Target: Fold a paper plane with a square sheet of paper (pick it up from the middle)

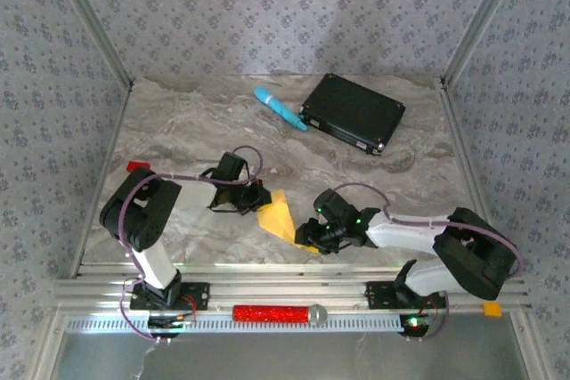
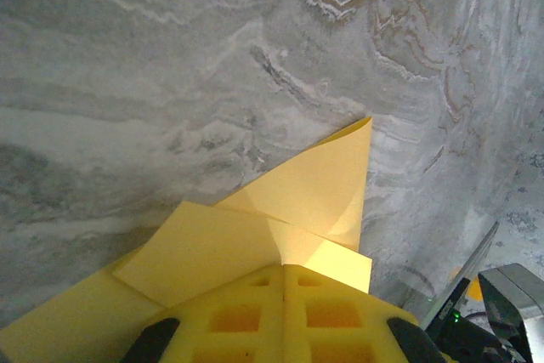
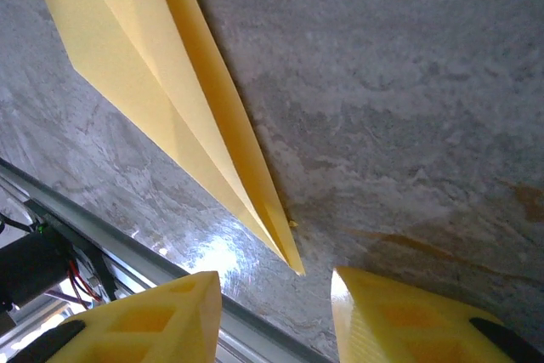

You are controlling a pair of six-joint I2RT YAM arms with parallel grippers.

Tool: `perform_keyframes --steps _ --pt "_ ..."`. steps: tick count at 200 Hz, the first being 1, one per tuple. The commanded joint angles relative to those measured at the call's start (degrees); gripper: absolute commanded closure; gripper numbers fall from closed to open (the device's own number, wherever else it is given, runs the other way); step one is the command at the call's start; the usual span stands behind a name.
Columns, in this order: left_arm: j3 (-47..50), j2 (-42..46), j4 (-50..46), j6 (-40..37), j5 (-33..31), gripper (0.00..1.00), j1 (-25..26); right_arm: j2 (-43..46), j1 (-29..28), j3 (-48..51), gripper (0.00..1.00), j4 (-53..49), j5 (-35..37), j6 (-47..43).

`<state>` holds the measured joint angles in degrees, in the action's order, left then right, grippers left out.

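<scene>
Left wrist, L end effector (image 2: 285, 282) clamps paper plane (image 2: 314, 184), R end effector (image 3: 272, 291) ajar

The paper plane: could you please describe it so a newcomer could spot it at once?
Look at the near half of the marble table, in the gap between the left gripper and the right gripper. The paper plane is there, a slim yellow-orange folded wedge, unlike the light-blue cylinder and black box farther back.

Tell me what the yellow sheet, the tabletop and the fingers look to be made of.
The sheet looks like thin matte paper, holding sharp creases. The tabletop has a grey veined marble look and is faintly glossy; it is possibly printed laminate. The fingers seem to be matte yellow plastic, moulded with square recesses.
</scene>
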<state>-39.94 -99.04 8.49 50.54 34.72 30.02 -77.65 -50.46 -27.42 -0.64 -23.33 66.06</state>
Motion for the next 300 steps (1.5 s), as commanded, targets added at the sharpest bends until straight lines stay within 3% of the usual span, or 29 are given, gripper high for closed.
perform_keyframes --steps 1,133,238,300 --pt "2.0 -1.1 -3.9 1.0 -3.1 1.0 -0.5 -1.5 -0.3 0.1 0.6 1.1 -0.4 2.2" --pt "6.4 -0.7 2.4 8.2 -3.8 1.0 2.2 -2.9 0.1 2.6 0.63 7.8 -1.9 6.6" --pt "6.3 -1.1 3.3 8.2 -1.7 1.0 2.4 0.4 2.0 4.7 0.63 11.9 -0.6 7.0" --pt "5.9 -1.0 3.2 8.3 -1.7 1.0 2.4 0.5 1.6 2.5 0.62 0.0 1.8 6.3"
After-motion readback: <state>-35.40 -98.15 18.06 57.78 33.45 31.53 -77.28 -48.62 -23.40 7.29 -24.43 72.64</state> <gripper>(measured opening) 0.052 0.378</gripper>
